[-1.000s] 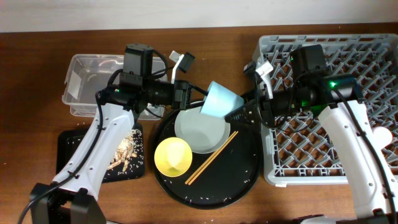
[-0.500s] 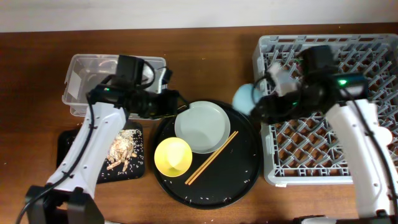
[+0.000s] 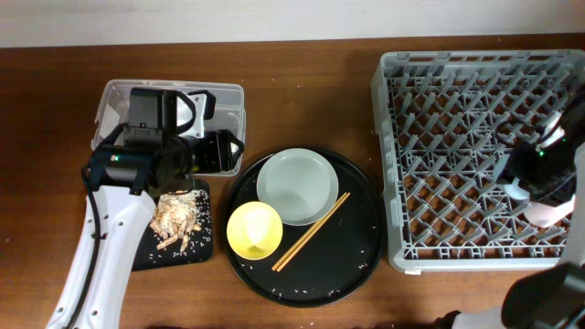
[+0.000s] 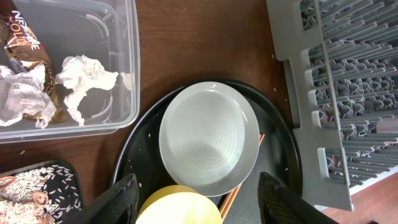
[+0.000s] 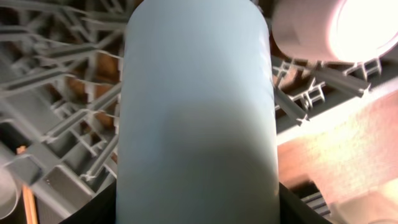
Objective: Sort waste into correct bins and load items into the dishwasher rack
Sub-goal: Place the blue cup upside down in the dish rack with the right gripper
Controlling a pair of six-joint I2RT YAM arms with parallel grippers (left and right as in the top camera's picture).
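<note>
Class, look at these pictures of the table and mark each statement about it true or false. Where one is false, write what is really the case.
1. The pale grey round plate lies on the large round black tray. True.
2. The right hand holds the light blue cup over the large grey plastic lattice rack. True.
3. The small yellow bowl stands in the rack. False: it sits on the round black tray, beside the plate.
4. Crumpled white tissue pieces lie in the clear rectangular plastic box. True.
5. The left hand grips the pair of wooden chopsticks. False: it is open and empty, and the chopsticks lie on the round black tray.
</note>
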